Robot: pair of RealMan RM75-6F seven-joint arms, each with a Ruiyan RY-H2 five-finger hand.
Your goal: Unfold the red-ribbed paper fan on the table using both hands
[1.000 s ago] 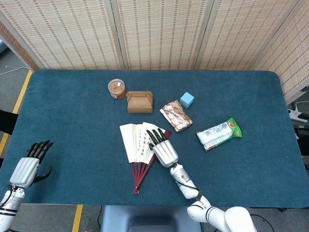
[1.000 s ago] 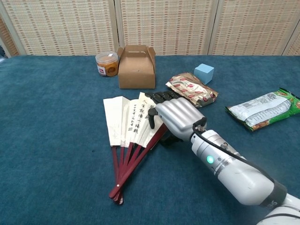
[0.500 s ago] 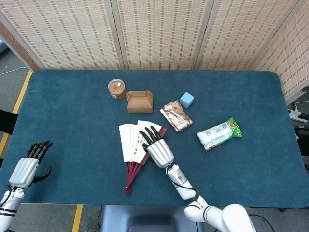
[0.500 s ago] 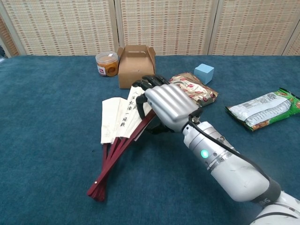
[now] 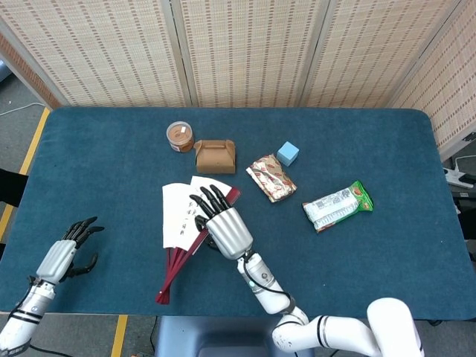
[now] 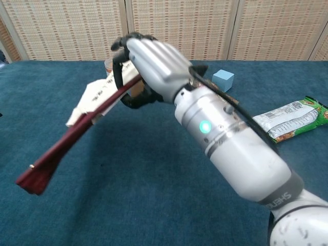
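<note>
Chest view, right robot hand (image 6: 154, 61) gripping fan (image 6: 77, 128) mid-air, left robot hand (image 5: 71, 249) spread, empty

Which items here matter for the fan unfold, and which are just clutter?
In play:
paper fan, gripped and lifted by the right hand
left hand, free at the near left edge

Lying about:
brown box
round jar
blue cube
red-patterned snack pack
green snack bag
</note>
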